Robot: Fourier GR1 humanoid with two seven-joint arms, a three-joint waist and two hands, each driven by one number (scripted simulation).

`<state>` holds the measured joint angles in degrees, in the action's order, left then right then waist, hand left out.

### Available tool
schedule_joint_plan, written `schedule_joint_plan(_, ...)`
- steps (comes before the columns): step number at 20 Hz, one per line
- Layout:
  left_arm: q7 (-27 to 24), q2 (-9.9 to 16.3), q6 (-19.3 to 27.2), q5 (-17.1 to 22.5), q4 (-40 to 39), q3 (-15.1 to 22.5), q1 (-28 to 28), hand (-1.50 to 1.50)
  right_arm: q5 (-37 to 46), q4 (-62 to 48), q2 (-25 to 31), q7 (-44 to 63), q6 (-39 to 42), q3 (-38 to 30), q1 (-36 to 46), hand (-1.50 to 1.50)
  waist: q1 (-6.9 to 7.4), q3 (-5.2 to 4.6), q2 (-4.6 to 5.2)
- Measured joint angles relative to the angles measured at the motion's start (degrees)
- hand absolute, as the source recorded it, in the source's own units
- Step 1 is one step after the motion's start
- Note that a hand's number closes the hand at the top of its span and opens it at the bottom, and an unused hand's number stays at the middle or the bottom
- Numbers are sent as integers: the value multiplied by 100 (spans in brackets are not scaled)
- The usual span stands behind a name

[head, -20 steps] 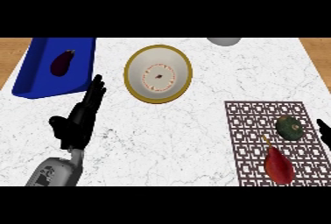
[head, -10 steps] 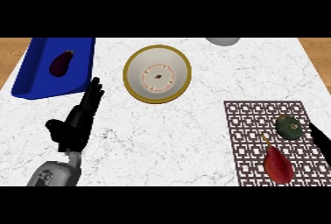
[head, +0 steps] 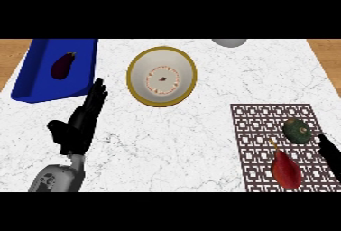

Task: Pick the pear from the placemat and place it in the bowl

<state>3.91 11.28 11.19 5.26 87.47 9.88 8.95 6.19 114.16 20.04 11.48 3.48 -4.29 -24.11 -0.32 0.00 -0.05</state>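
Where placemat (head: 266, 135) lies, white marble counter (head: 186, 144)

Kitchen setting. White marble table (head: 200, 135) edged by wood flooring (head: 16, 49). Set with gold-rimmed bowl (head: 162, 76), patterned brown placemat (head: 256, 131), blue tray (head: 40, 85) holding eggplant (head: 63, 65). Produce on placemat: red pear (head: 286, 169), dark green squash (head: 297, 130).

Pear (head: 286, 169) on placemat (head: 256, 122), right hand (head: 331, 152) beside; bowl (head: 162, 76) apart.
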Motion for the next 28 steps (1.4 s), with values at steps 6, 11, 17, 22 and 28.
schedule_joint_plan(6, 63, -165, -122, -139, -45, -121, 80, 0, -103, -226, -290, -28, 284, -187, 129, -150, 8, 0, 2)
schedule_joint_plan(11, 172, -299, -167, -276, 73, -164, 38, 0, 52, -521, -624, -201, 337, -176, 183, -150, 12, 1, 2)
schedule_joint_plan(17, 32, -394, -342, -381, -32, -337, 17, 0, 259, -1230, -820, -565, 388, -332, 546, -150, 16, 1, 4)
schedule_joint_plan(22, 116, -404, -410, -448, 175, -364, -124, 0, 880, -1734, -917, -676, 103, -235, 752, -150, 29, 1, 5)
schedule_joint_plan(28, -6, -486, -475, -483, 22, -466, -110, 0, 1483, -2327, -901, -818, -140, -188, 937, -150, 25, -6, 1)
